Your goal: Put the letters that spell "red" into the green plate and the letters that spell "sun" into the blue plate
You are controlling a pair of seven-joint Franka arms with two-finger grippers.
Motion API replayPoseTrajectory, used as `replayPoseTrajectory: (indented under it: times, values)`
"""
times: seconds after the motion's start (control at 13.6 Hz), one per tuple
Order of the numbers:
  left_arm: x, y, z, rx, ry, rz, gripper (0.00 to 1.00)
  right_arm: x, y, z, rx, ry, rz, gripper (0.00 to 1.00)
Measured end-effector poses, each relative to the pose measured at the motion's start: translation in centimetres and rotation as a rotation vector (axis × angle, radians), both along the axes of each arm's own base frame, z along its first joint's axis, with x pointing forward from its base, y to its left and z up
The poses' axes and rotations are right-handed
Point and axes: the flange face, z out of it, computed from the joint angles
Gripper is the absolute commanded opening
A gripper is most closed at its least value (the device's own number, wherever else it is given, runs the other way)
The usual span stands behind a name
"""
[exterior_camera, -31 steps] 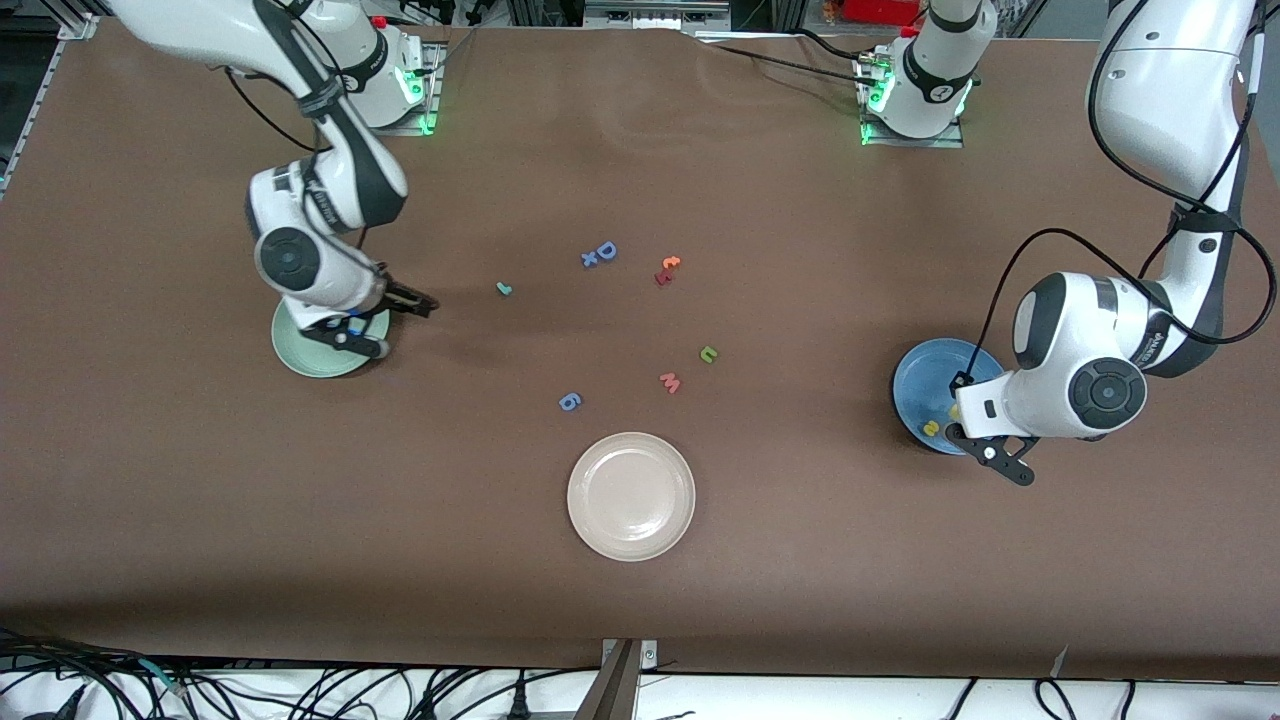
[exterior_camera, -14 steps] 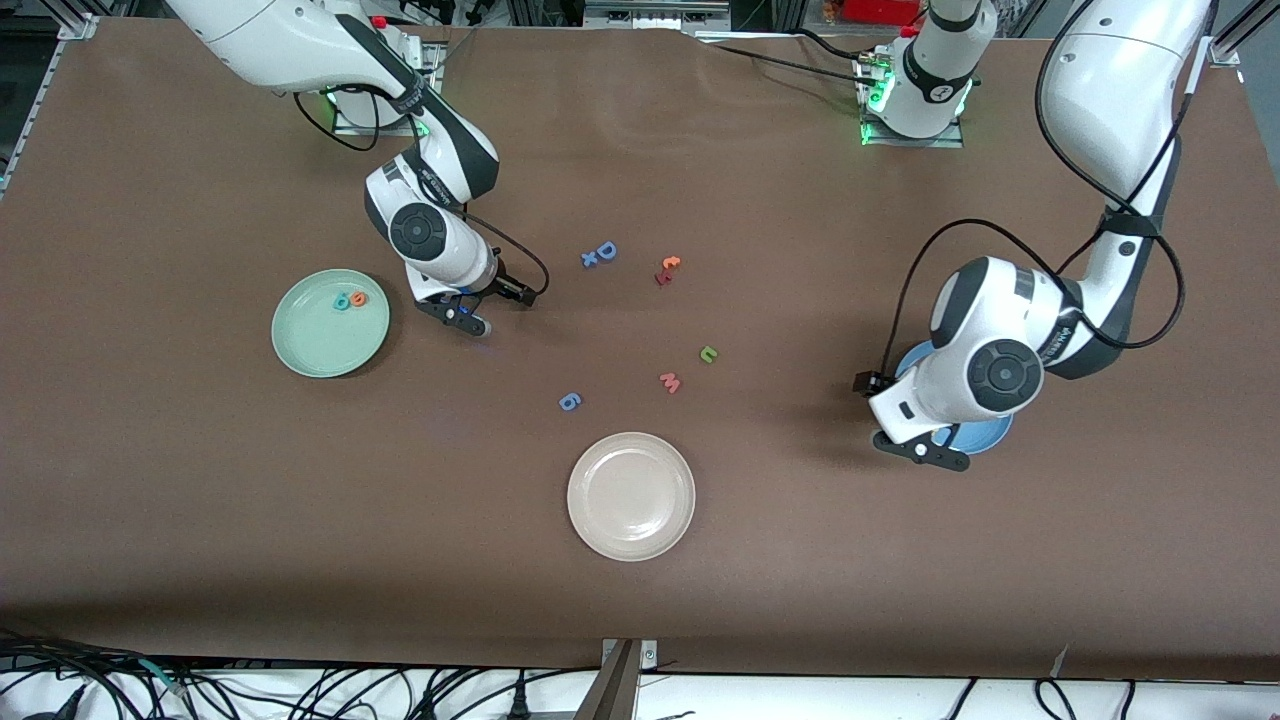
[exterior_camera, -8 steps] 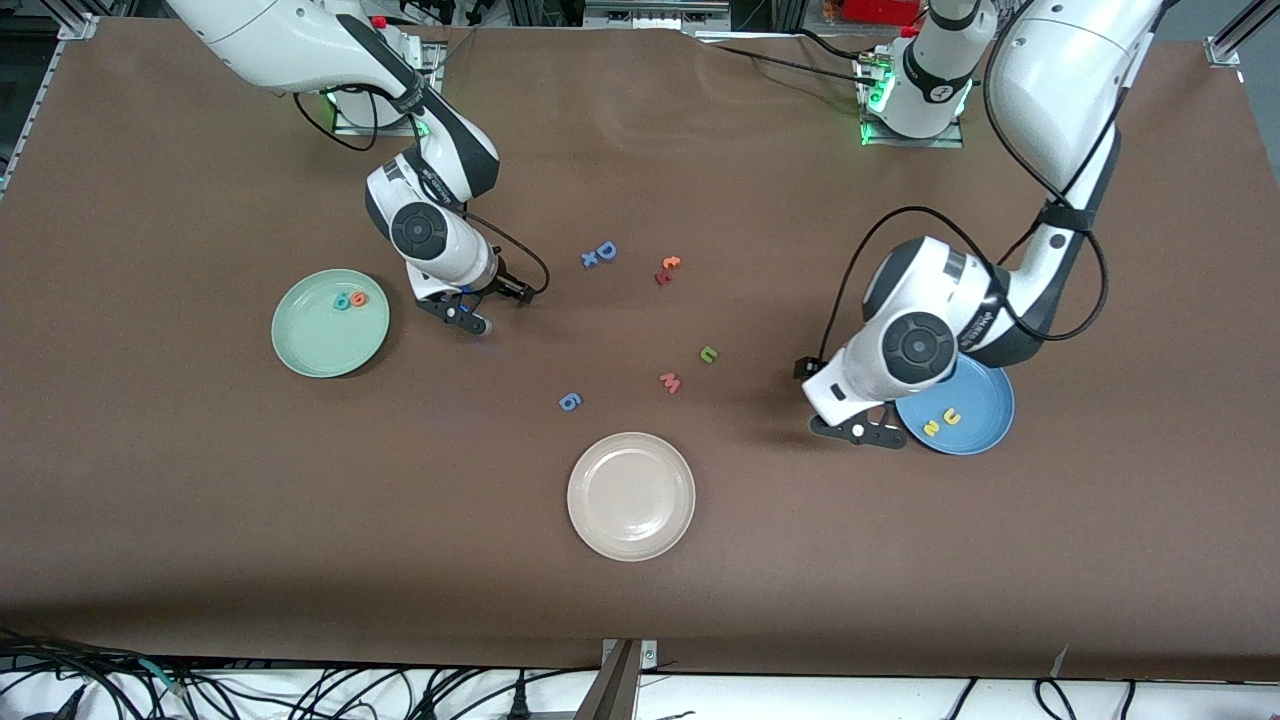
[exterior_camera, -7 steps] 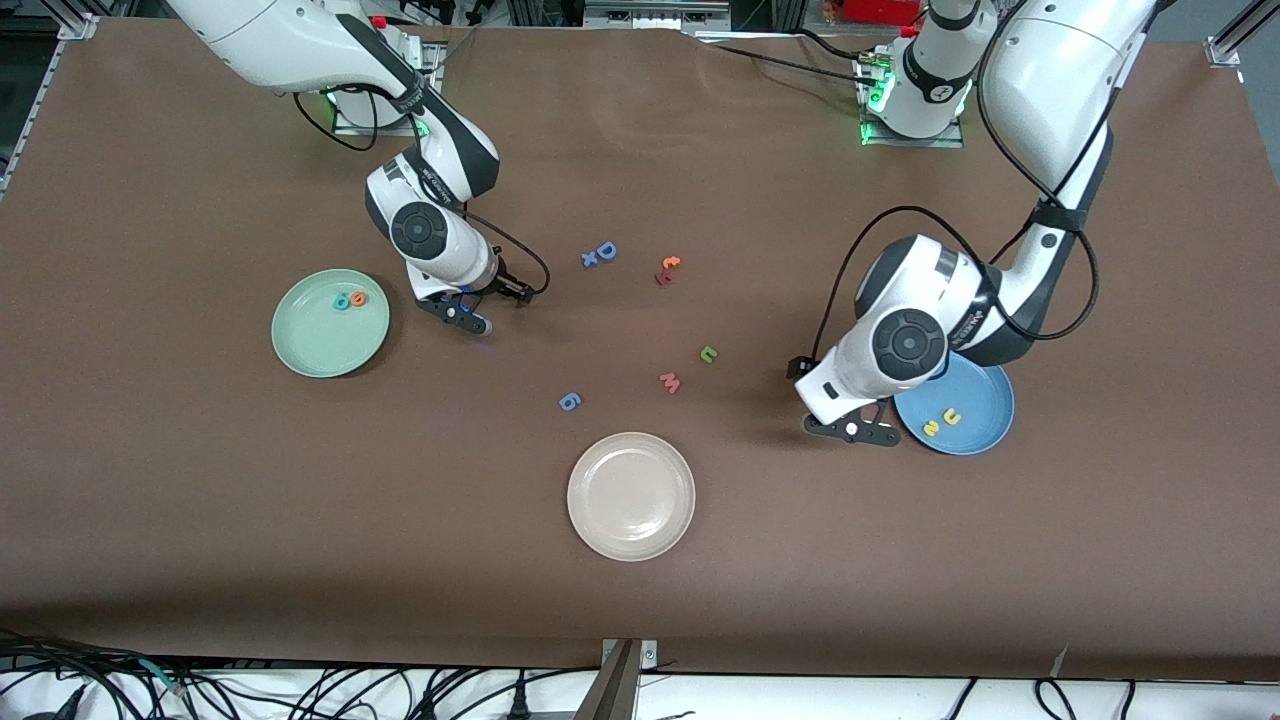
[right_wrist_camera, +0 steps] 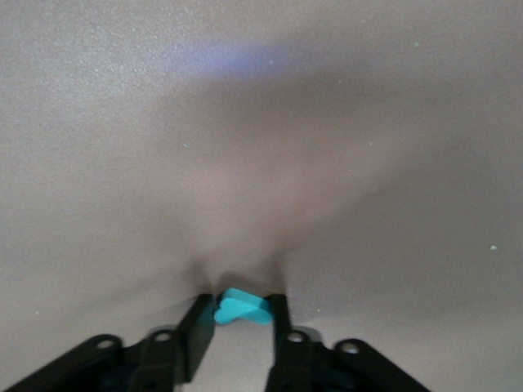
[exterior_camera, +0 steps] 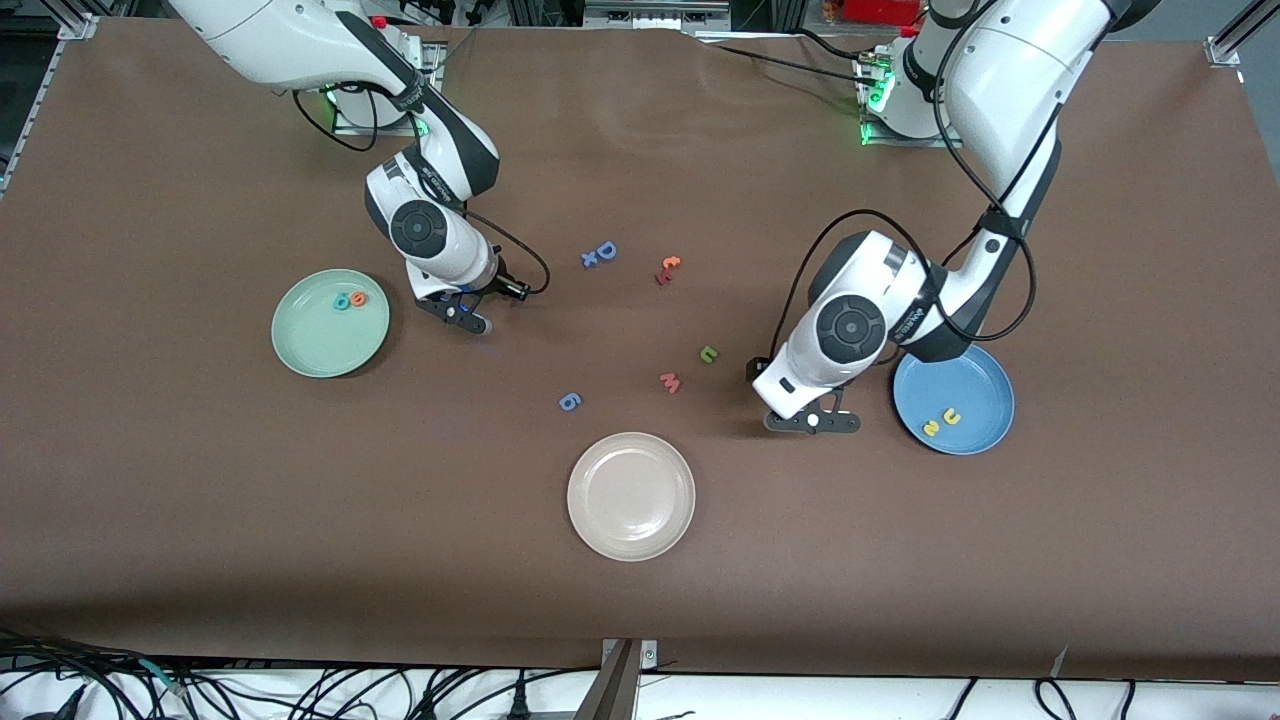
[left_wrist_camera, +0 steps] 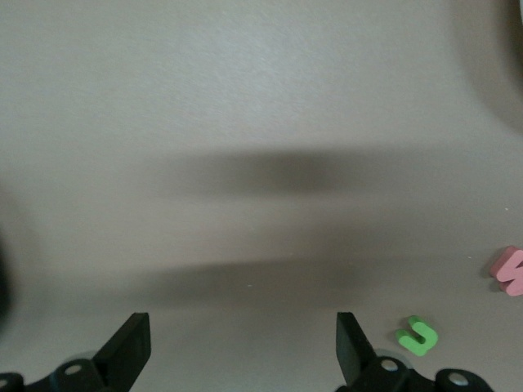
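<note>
The right gripper pinches the teal "r" on the table, beside the green plate. The left gripper, fingers spread, hovers near the green "n", toward the blue plate.

Teal "d" and orange "e" are lying in the green plate; teal "r" is sitting between jaws; yellow "s" and "u" are resting in the blue plate; green "n" is lying on the tabletop.

Table plain brown. Green plate pale mint, holding teal "d" and orange "e". Blue plate bright blue, holding two yellow letters. Third plate cream-white. "n" green, "w" pinkish-red, "r" teal.
</note>
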Motion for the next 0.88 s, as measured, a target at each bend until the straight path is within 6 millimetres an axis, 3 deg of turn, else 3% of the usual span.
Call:
replayPoseTrajectory:
  times: [0.44, 0.66, 0.88]
  values:
    - [-1.9, -4.5, -1.2, -0.008, -0.028, 0.090, 1.00, 0.0, 0.0, 0.0, 0.000, 0.000, 0.000, 0.21]
    - [-2.5, -5.5, -1.7, -0.009, -0.029, 0.101, 1.00, 0.1, -0.1, 0.1, -0.006, 0.005, -0.010, 0.21]
    - [-3.2, -6.6, -2.0, -0.017, -0.042, 0.121, 1.00, 1.8, -1.5, 1.9, -0.068, 0.052, -0.006, 0.21]
